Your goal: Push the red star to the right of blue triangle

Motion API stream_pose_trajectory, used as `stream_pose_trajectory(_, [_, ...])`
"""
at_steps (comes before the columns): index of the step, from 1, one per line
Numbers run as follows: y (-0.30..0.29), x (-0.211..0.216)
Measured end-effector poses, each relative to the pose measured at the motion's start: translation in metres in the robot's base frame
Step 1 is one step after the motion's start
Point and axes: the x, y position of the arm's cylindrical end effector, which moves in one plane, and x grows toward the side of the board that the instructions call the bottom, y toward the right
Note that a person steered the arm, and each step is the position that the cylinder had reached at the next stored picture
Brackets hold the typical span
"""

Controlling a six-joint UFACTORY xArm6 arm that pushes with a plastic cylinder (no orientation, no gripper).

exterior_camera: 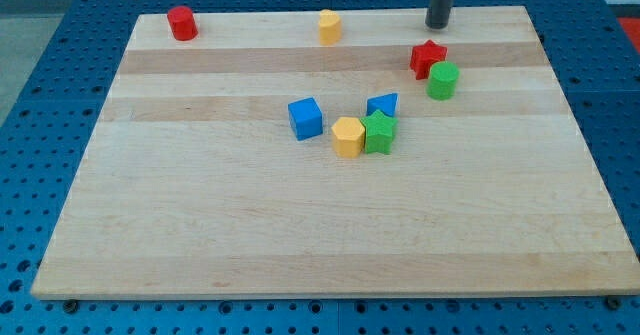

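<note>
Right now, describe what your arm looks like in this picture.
Only my rod shows: a straight, dark grey cylinder, plain, with no markings, cables or sleeve visible. It enters from the view's top and my tip is blunt and round, slightly darker at the end. The rest of the arm is out of frame.

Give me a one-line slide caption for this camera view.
My tip sits just beyond the red star, which lies up-right of the blue triangle.
</note>
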Motion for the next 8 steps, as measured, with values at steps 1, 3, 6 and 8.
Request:
stream_pose_trajectory(1, [0.010, 0.016])
stream_pose_trajectory(3, [0.005, 0.044])
stream_pose_trajectory(6, [-0.072, 0.083])
stream_pose_trajectory(8, [-0.070, 0.130])
